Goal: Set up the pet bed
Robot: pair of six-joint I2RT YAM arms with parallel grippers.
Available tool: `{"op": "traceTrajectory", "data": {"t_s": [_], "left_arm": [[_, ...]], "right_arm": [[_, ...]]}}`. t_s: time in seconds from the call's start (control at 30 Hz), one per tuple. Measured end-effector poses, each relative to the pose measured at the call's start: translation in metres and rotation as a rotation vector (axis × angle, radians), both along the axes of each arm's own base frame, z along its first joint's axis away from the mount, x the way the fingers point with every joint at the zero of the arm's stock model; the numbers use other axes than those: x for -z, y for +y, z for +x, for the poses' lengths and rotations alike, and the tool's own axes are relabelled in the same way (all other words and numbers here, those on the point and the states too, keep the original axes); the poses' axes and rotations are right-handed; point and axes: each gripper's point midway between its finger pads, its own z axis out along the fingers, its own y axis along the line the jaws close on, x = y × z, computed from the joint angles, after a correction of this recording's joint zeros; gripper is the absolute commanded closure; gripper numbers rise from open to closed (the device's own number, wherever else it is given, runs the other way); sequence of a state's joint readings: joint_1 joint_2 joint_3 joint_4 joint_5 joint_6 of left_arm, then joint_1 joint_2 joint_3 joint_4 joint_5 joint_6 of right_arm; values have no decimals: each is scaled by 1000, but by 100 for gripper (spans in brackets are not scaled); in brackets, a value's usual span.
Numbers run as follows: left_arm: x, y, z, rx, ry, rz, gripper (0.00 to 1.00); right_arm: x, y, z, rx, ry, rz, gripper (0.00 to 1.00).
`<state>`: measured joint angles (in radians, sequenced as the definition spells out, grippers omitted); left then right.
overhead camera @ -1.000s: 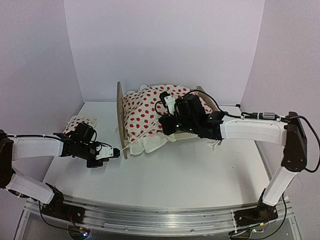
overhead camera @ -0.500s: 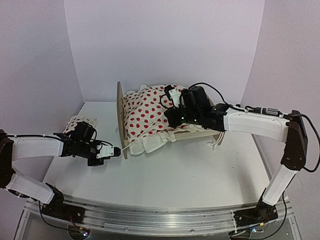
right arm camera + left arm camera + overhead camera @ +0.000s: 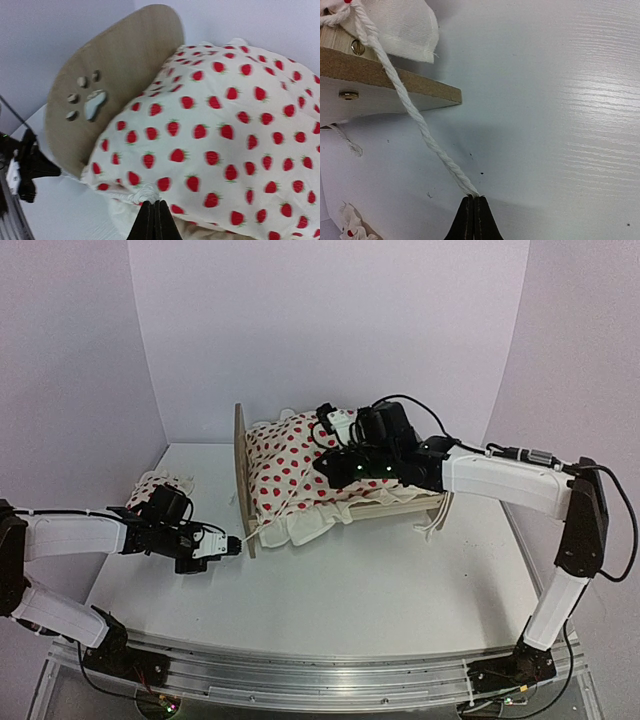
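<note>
1. White table (image 3: 340, 585), lilac walls behind.
2. Pet bed (image 3: 241, 455) sits toward 12 o'clock from table centre. Its headboard (image 3: 115, 65) is upright on the 9 o'clock end.
3. Strawberry-print blanket (image 3: 285, 465) is heaped over the bed.
4. Left gripper (image 3: 474, 202), at 7 o'clock of the headboard: jaws closed, pinching a white cord (image 3: 415, 120) that runs up to the frame.
5. Right gripper (image 3: 154, 207), over the blanket: jaws closed on a white cord.
6. Pillow (image 3: 150, 483) lies on the table at 9 o'clock of the bed, apart from it.
</note>
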<state>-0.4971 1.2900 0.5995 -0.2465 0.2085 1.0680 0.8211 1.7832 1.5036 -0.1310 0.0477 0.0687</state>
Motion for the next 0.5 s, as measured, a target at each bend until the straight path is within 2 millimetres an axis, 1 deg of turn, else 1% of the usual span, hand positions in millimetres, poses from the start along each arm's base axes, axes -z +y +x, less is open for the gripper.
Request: {"op": "traceTrajectory", "data": {"t_s": [0.07, 0.17, 0.23, 0.3, 0.37, 0.4, 0.43, 0.5], "left_arm": [[2, 1, -4, 0, 20, 2, 100], [5, 0, -11, 6, 62, -10, 100], [6, -2, -15, 14, 83, -20, 100], [6, -4, -18, 24, 95, -31, 100], [6, -5, -20, 30, 101, -37, 100], [6, -5, -20, 32, 104, -39, 100], [6, -5, -21, 33, 106, -41, 100], [6, -6, -21, 35, 108, -44, 99]], "right_arm": [[-3, 23, -25, -95, 5, 23, 100], [-5, 65, -84, -286, 45, 68, 100], [-1, 86, -125, -393, 86, 92, 100], [10, 105, -159, -476, 138, 109, 100], [31, 121, -182, -526, 199, 109, 100], [45, 129, -190, -544, 232, 105, 100], [63, 136, -197, -555, 271, 91, 99], [99, 144, -206, -559, 344, 53, 84]]}}
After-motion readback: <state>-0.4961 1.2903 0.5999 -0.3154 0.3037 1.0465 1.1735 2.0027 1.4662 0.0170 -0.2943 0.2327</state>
